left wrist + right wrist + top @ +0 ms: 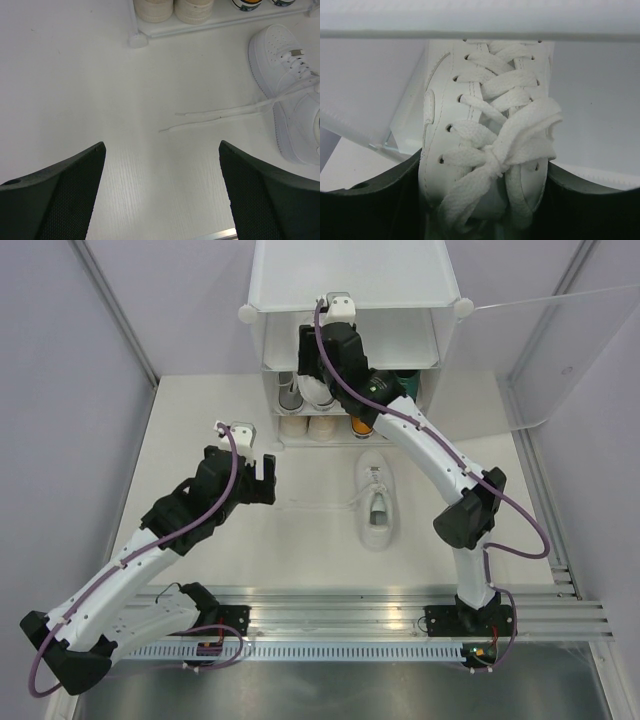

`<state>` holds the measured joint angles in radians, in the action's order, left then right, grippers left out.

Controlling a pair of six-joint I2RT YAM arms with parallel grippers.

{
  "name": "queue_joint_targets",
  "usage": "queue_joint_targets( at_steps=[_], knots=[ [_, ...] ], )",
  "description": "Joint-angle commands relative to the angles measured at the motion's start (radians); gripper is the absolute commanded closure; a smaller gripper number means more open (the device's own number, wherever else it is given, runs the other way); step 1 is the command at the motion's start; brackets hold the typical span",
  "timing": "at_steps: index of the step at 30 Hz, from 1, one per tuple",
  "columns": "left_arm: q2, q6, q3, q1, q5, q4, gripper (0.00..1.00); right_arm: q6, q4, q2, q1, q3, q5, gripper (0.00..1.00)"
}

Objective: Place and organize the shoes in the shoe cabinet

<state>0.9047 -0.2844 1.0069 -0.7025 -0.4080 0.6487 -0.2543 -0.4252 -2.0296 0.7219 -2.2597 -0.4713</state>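
Note:
My right gripper [322, 368] reaches into the white shoe cabinet [355, 280] at the top shelf. It is shut on a white sneaker [485, 125], its fingers [375, 205] pressed against both sides near the tied laces. The other white sneaker [378, 505] lies on the table in front of the cabinet, its untied laces [220, 112] trailing left. My left gripper [258, 465] hovers open over the bare table, left of that sneaker [290, 90], with nothing between its fingers [70, 190].
A cream pair [172, 9] stands on the cabinet's bottom shelf, with orange shoes [362, 427] to its right. A grey shoe [290, 392] and dark green shoes [405, 380] sit on the shelf above. The frosted door [560, 350] hangs open on the right.

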Motion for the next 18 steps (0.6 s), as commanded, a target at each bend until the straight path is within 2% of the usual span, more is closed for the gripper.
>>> queue_joint_targets(
  at_steps=[1,2,6,11,14,15,18],
  knots=[
    [-0.003,0.037,-0.002,0.001,0.02,-0.034,0.04,0.036,0.147,0.006,-0.015,-0.09,-0.053,0.76],
    [-0.001,0.037,-0.002,0.001,0.021,-0.032,0.04,0.035,0.151,-0.003,-0.019,-0.093,-0.055,0.76],
    [-0.001,0.039,-0.001,0.001,0.024,-0.034,0.04,0.03,0.154,-0.012,-0.029,-0.093,-0.052,0.64],
    [-0.004,0.039,-0.002,0.001,0.024,-0.034,0.04,0.029,0.157,-0.026,-0.036,-0.093,-0.052,0.59],
    [-0.001,0.04,-0.002,0.001,0.028,-0.034,0.04,0.029,0.157,-0.027,-0.039,-0.09,-0.046,0.47],
    [-0.001,0.04,-0.002,0.003,0.029,-0.034,0.04,0.029,0.157,-0.027,-0.041,-0.087,-0.044,0.39],
    [-0.001,0.042,-0.002,0.001,0.029,-0.034,0.04,0.026,0.157,-0.026,-0.044,-0.087,-0.036,0.29]
  ],
)
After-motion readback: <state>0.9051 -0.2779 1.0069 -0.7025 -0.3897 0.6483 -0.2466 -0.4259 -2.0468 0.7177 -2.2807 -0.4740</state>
